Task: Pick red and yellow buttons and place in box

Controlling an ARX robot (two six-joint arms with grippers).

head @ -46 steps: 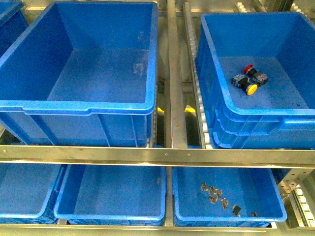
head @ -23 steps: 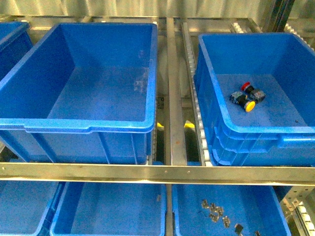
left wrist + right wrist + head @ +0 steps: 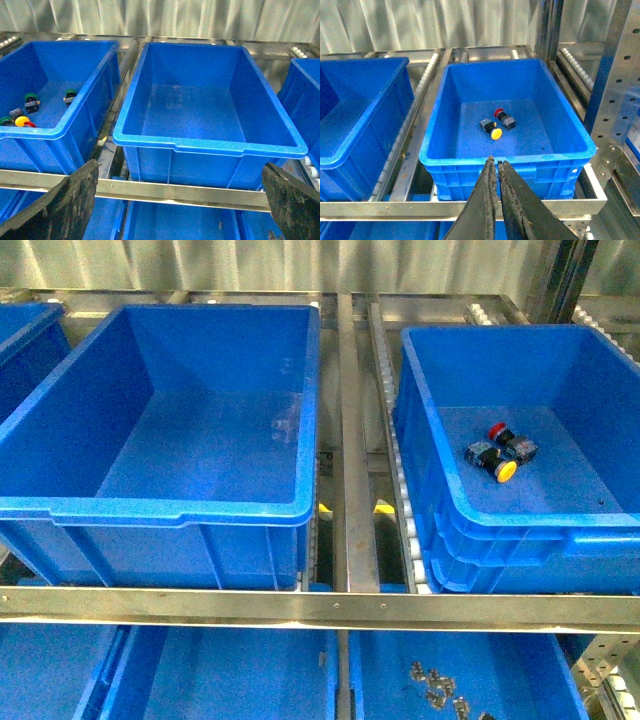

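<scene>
The box [image 3: 520,530], a deep blue bin with a doubled rim along its front, sits on the right of the upper rack level. On its floor lie a red button [image 3: 497,431] and a yellow button [image 3: 507,471], their black-and-grey bodies touching in a small cluster. The right wrist view shows the same pair, red button [image 3: 498,112] just beside yellow button [image 3: 496,133], near the middle of the box floor.

More buttons wait in the far-left bin [image 3: 60,131], seen only from the left wrist: another yellow cap [image 3: 21,120] with a red one [image 3: 29,124] touching it, close to the near corner, and green-capped switches [image 3: 31,98] scattered around them. The large single-rimmed bin [image 3: 160,508] between the two stands bare of parts.

The left gripper [image 3: 180,200] hangs spread wide, its dark fingers [image 3: 60,205] at either edge of its view, holding nothing. The right gripper [image 3: 497,165] is pinched closed and carries nothing, poised in front of the box rim.

Judging by this, one pair is delivered and the step in hand is the return for the next pick. That calls for the left arm to swing over the far-left bin, descend on the red or yellow cap, and avoid the green ones nearby.
</scene>
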